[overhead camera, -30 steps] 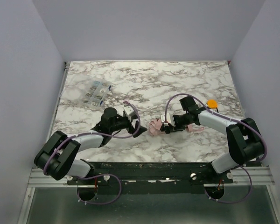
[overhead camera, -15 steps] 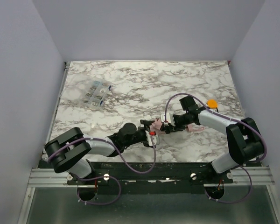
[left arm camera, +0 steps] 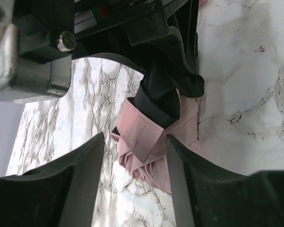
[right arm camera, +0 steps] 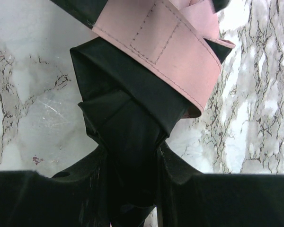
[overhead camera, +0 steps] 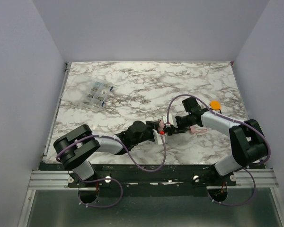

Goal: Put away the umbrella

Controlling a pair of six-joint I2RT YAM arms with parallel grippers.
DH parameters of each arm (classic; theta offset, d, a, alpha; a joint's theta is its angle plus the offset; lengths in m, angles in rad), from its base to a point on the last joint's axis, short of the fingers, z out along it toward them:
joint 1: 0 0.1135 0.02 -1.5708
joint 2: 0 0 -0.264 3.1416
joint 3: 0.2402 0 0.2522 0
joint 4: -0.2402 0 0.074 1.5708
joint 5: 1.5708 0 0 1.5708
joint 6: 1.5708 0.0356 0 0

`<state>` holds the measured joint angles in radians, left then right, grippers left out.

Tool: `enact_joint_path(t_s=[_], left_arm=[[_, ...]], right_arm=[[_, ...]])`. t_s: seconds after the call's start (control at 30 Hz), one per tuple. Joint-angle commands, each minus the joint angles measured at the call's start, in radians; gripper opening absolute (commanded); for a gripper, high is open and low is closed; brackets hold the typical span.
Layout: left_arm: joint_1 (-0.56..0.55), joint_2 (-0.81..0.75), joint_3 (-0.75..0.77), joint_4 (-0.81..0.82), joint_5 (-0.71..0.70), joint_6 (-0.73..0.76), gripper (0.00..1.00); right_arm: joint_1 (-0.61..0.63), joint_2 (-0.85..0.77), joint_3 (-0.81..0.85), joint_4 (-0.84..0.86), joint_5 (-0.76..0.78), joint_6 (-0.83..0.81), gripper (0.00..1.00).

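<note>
Right gripper (overhead camera: pixel 172 128) pinches the umbrella (overhead camera: pixel 156 125), lying left-right.

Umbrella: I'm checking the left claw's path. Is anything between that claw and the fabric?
Nothing visible does. The umbrella lies directly ahead of the open left claw, pink fabric at its gap; the right claw is shut on the black folds just beyond.

- The surface (overhead camera: pixel 180 80) is white marble with grey veins.
- A clear compartment box (overhead camera: pixel 98 93) lies at its far left.
- A small orange object (overhead camera: pixel 215 104) lies at the right.
- The pink umbrella (left arm camera: pixel 149 146) lies near the middle.
</note>
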<state>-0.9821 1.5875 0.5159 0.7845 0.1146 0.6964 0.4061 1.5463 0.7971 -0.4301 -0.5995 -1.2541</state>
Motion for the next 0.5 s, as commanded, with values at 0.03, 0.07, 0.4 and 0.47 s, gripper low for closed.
enact_joint_path(t_s=[0.03, 0.07, 0.4, 0.47], left_arm=[[-0.003, 0.031, 0.041, -0.064, -0.007, 0.022, 0.42], [-0.004, 0.035, 0.043, -0.073, -0.002, 0.022, 0.38], [0.002, -0.036, 0.06, -0.179, 0.03, -0.032, 0.0], [0.02, -0.075, 0.076, -0.252, 0.083, -0.067, 0.0]], right_arm=[[0.009, 0.055, -0.038, -0.139, 0.065, 0.03, 0.01], [0.009, 0.055, -0.037, -0.139, 0.064, 0.03, 0.01], [0.009, 0.066, -0.038, -0.134, 0.076, 0.039, 0.01], [0.009, 0.069, -0.038, -0.131, 0.079, 0.043, 0.01]])
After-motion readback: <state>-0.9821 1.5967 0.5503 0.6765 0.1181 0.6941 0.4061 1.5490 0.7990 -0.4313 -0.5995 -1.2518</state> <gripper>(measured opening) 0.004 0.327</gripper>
